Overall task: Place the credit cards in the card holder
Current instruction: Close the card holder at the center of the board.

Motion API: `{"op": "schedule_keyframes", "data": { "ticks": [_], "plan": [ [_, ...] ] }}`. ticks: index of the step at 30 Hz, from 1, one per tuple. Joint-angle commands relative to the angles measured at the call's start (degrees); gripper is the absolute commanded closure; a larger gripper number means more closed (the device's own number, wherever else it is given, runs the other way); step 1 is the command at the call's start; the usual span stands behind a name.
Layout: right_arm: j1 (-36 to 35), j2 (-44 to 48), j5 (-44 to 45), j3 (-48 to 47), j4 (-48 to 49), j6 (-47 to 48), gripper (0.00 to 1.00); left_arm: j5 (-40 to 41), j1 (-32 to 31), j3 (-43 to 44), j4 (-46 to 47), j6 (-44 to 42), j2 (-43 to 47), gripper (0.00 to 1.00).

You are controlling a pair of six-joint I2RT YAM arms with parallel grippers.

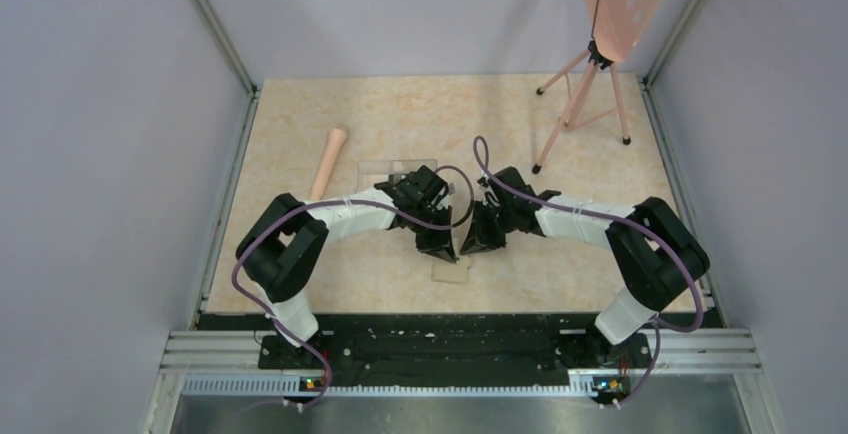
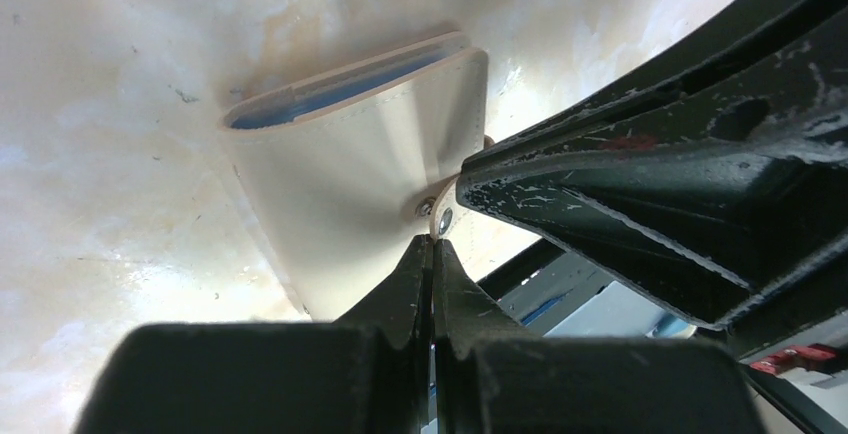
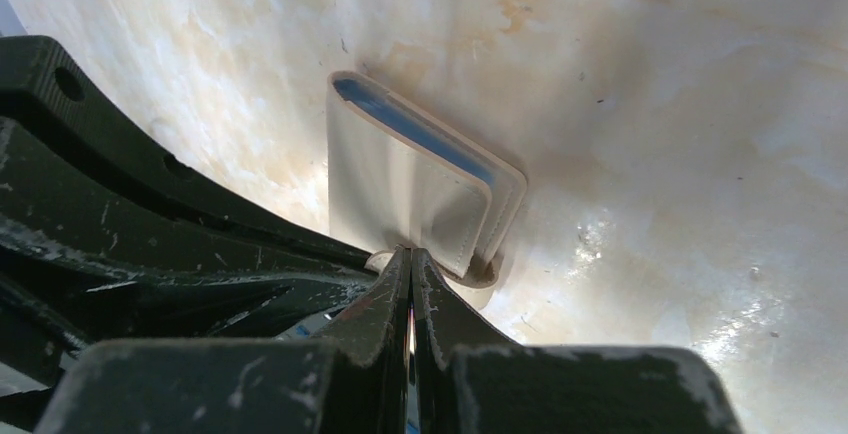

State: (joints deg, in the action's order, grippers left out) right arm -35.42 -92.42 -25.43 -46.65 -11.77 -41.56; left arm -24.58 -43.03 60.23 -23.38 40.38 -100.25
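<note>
The card holder (image 1: 451, 271) is lying on the table (image 1: 560, 254) close to the near edge, about midway between the left and right edges. It is sitting folded, its two tan leaves gaping a little, so the blue lining is showing in the slit.

Both arms are reaching in over it from either side, and their tips are meeting at the card holder's far edge, where the small metal clasp tab is sticking out. The left gripper (image 2: 432, 254) is pressing its jaws fully together, with the tips resting right at that tab. Whether any of the tab is caught between them cannot be told. The right gripper (image 3: 410, 259) is likewise holding its jaws tight together against the card holder's edge beside the tab, and here too a pinch cannot be confirmed.

Farther back, toward the middle of the table, a clear plastic box (image 1: 385, 167) is lying behind the left arm, with a pale wooden stick (image 1: 328, 159) just left of it. A tripod (image 1: 580, 104) is standing near the far right corner.
</note>
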Motion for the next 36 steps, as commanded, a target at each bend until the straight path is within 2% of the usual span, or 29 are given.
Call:
{"op": "schedule_keyframes", "data": {
  "ticks": [1,20,36],
  "plan": [
    [-1.77,-0.61,-0.37,-1.4,1.68,0.18,1.0,0.37,-0.47,-1.18,-0.56,0.26,1.64,1.0],
    [-2.75,0.42,0.02,-0.9,2.06,-0.36,1.0,3.67,-0.57,2.13,-0.62,-1.53,3.46,1.0],
    [-3.19,-1.38,0.39,0.25,2.97,-0.56,1.0,3.54,-0.57,1.35,-2.13,-1.23,-0.24,1.0]
  ]
}}
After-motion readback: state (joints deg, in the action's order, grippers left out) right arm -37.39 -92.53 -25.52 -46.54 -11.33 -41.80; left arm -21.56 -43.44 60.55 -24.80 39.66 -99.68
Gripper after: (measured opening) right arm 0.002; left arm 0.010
